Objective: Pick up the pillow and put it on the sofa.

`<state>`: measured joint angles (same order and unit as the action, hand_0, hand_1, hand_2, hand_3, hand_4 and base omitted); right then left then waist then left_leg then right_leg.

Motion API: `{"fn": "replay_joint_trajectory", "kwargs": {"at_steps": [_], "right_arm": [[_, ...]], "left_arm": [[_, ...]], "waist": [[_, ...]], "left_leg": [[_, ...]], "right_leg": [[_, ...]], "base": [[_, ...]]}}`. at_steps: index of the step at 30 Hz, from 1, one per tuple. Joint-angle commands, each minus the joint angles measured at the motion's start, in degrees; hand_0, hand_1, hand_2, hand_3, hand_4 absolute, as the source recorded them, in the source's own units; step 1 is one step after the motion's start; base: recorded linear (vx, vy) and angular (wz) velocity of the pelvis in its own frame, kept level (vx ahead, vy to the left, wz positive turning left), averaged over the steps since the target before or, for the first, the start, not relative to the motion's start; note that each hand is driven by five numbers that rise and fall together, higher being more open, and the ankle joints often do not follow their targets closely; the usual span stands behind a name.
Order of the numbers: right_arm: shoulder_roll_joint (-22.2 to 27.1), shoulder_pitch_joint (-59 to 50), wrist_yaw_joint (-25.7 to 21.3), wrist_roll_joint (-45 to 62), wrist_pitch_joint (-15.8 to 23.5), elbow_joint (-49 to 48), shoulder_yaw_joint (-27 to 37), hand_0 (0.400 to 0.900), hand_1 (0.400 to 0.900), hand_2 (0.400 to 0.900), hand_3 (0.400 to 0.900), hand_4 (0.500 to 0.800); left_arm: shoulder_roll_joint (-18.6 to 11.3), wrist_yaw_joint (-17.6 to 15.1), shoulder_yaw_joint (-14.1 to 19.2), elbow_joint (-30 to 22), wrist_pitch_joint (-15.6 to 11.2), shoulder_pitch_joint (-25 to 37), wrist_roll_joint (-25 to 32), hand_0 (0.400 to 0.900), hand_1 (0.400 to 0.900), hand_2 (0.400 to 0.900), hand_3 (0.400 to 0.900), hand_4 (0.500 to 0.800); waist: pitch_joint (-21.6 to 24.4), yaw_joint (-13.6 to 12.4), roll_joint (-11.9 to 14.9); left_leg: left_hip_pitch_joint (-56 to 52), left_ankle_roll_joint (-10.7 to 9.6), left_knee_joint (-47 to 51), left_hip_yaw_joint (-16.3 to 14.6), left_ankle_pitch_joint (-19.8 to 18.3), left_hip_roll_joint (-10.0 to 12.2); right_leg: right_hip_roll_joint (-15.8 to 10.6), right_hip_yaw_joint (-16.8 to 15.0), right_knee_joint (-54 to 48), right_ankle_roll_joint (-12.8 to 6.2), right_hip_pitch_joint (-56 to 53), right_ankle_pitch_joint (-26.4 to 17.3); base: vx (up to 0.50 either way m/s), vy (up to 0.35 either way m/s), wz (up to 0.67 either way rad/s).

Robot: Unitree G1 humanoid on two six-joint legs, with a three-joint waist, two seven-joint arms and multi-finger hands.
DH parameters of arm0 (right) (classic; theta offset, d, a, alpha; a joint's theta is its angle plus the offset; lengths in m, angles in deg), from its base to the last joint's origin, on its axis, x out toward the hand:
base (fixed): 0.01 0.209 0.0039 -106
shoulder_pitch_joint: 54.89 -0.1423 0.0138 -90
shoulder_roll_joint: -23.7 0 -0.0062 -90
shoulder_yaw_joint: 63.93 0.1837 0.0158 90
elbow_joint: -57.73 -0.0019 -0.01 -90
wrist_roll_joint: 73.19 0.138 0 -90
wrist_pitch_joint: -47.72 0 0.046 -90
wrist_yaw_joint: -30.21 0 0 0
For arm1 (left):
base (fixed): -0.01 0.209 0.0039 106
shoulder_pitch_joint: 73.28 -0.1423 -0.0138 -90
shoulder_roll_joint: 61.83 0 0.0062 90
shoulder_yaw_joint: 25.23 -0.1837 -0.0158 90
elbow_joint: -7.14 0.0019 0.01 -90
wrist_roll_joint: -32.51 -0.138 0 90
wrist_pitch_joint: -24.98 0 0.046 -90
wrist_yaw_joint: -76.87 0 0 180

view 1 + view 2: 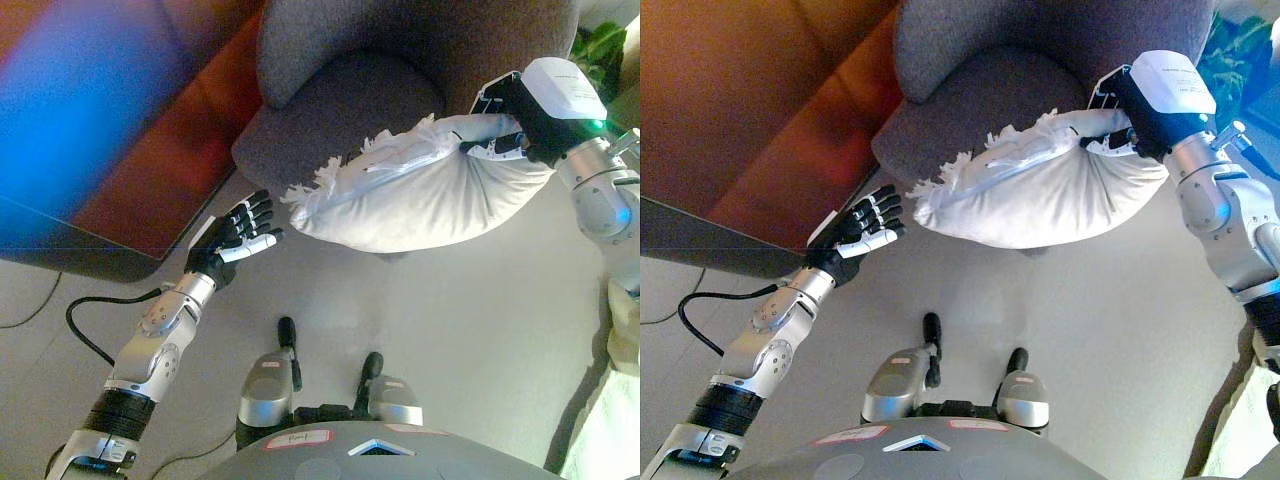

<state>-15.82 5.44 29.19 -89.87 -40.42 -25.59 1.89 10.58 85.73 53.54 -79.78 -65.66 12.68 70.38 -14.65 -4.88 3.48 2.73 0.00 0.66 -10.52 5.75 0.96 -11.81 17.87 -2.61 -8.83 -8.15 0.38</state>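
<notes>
Right hand [497, 140] grips the right end of the white pillow [420, 195], its fingers curled into the fabric; most of the hand is hidden behind the wrist housing, so only the fingertips show. Left hand [236, 236] is spread with fingers extended, palm turned toward the pillow's fringed left corner, close to it but not touching.

Largest items first:

1. Brown table [770, 110]: occupies the upper left. Its extent is cut off by the frame edges, and its top is flat and glossy.
2. Grey armchair [400, 60]: upper centre. Its back runs out of the top of the frame; the front of the seat cushion is covered by the pillow.
3. Pillow: held in the air in front of the armchair seat, above the pale floor [450, 320]. Long axis runs left to right, tilted, with the gripped right end higher. The fringed edge faces up and left; the far side is hidden.
</notes>
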Motion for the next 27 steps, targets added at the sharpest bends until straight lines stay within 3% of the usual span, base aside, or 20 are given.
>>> {"fn": "replay_joint_trajectory", "kwargs": {"at_steps": [1,5,9,16,17,18,19,20,21,23,27], "right_arm": [[5.8,-18.8,-3.1,0.0,2.9,7.5,-3.4,0.400,0.400,0.400,0.400,0.500],[5.3,-29.2,-1.9,1.9,2.8,18.7,-13.0,0.400,0.400,0.400,0.400,0.500],[3.5,-41.8,-1.7,4.0,-0.7,31.8,-23.0,0.400,0.400,0.400,0.400,0.500],[0.2,-53.3,-1.3,2.4,-5.4,48.1,-31.0,0.400,0.400,0.400,0.400,0.500],[-0.3,-54.6,-1.3,3.7,-8.4,50.5,-31.3,0.400,0.400,0.400,0.400,0.500],[-0.8,-54.4,-4.5,5.5,-10.0,52.0,-30.4,0.400,0.400,0.400,0.400,0.500],[-1.4,-54.9,-7.3,7.1,-13.1,52.8,-29.2,0.610,0.610,0.610,0.610,0.626],[-2.0,-55.0,-6.4,7.1,-15.8,53.8,-27.8,0.610,0.610,0.610,0.610,0.626],[-2.4,-54.3,-5.1,6.6,-16.7,55.2,-26.5,0.900,0.900,0.900,0.900,0.800],[-2.1,-53.7,-4.1,5.4,-17.3,56.6,-26.3,0.900,0.900,0.900,0.900,0.800],[-1.7,-51.5,-10.7,7.4,-19.7,55.4,-25.1,0.900,0.900,0.900,0.900,0.800]], "left_arm": [[-0.4,3.6,-1.6,-1.2,-2.7,-1.7,-0.2,0.900,0.900,0.900,0.900,0.800],[-1.4,5.6,-2.0,-2.0,-1.9,-1.5,-0.3,0.900,0.900,0.900,0.900,0.800],[-3.7,7.1,-2.7,-2.2,-2.2,1.6,-0.4,0.900,0.900,0.900,0.900,0.800],[-6.6,8.0,-2.6,-3.1,-2.2,5.7,1.2,0.900,0.900,0.900,0.900,0.800],[-7.2,7.9,-2.5,-3.1,-2.2,6.0,1.6,0.900,0.900,0.900,0.900,0.800],[-7.5,7.9,-2.1,-3.8,-1.9,5.8,1.6,0.900,0.900,0.900,0.900,0.800],[-8.3,7.7,-2.1,-3.9,-2.0,6.0,2.0,0.900,0.900,0.900,0.900,0.800],[-9.1,8.2,-1.9,-3.1,-2.6,6.4,2.7,0.900,0.900,0.900,0.900,0.800],[-9.6,8.8,-1.4,-3.1,-2.4,6.7,2.7,0.900,0.900,0.900,0.900,0.800],[-10.0,9.5,-0.5,-3.2,-2.2,6.6,2.7,0.900,0.900,0.900,0.900,0.800],[-11.4,9.2,0.6,-4.8,-2.0,4.9,3.7,0.900,0.900,0.900,0.900,0.800]], "waist": [[10.3,-3.0,2.0],[9.7,-5.9,3.5],[7.9,-9.7,5.3],[4.2,-13.9,6.5],[3.7,-14.7,6.8],[3.2,-15.2,7.0],[2.7,-15.6,7.2],[2.3,-15.8,7.4],[1.8,-16.1,7.5],[1.3,-16.3,7.6],[0.9,-16.2,7.7]], "left_leg": [[-3.0,-1.9,-1.3,0.8,-6.7,2.0],[-2.1,-2.2,-0.9,3.1,-6.0,2.0],[0.0,-2.8,2.0,6.9,-3.9,2.0],[3.9,-3.1,4.1,11.6,-1.5,1.7],[4.6,-3.1,4.2,12.2,-1.2,1.6],[5.0,-3.1,4.3,12.5,-1.1,1.7],[5.3,-3.0,4.3,12.9,-0.9,1.6],[5.9,-3.0,4.2,12.9,-0.8,1.5],[6.4,-3.0,4.2,13.1,-0.7,1.6],[6.9,-3.0,4.3,13.4,-0.4,1.7],[5.9,-2.6,4.3,13.2,-0.8,1.7]], "right_leg": [[2.4,1.7,1.7,1.76,4.8,-2.3],[2.7,3.2,1.5,1.81,4.1,-2.3],[3.6,5.2,0.5,1.53,4.5,-3.0],[4.9,7.3,-1.5,1.59,5.5,-4.1],[5.1,7.7,-1.8,1.58,5.6,-4.2],[5.2,7.9,-2.0,1.55,5.7,-4.3],[5.4,8.0,-1.9,1.47,5.9,-4.4],[5.5,8.1,-1.9,1.45,6.2,-4.4],[5.6,8.1,-1.7,1.46,6.4,-4.4],[5.7,8.2,-1.7,1.51,6.8,-4.5],[5.8,8.1,-1.8,1.34,5.9,-4.6]], "base": [[0.10,-0.027,0.21],[0.09,-0.059,0.28],[0.01,-0.117,0.34],[0.00,-0.108,0.22],[0.06,-0.102,0.17],[0.06,-0.117,0.20],[0.02,-0.091,0.17],[-0.01,-0.086,0.14],[-0.04,-0.066,0.12],[-0.01,-0.030,0.08],[0.05,0.002,0.01]]}}
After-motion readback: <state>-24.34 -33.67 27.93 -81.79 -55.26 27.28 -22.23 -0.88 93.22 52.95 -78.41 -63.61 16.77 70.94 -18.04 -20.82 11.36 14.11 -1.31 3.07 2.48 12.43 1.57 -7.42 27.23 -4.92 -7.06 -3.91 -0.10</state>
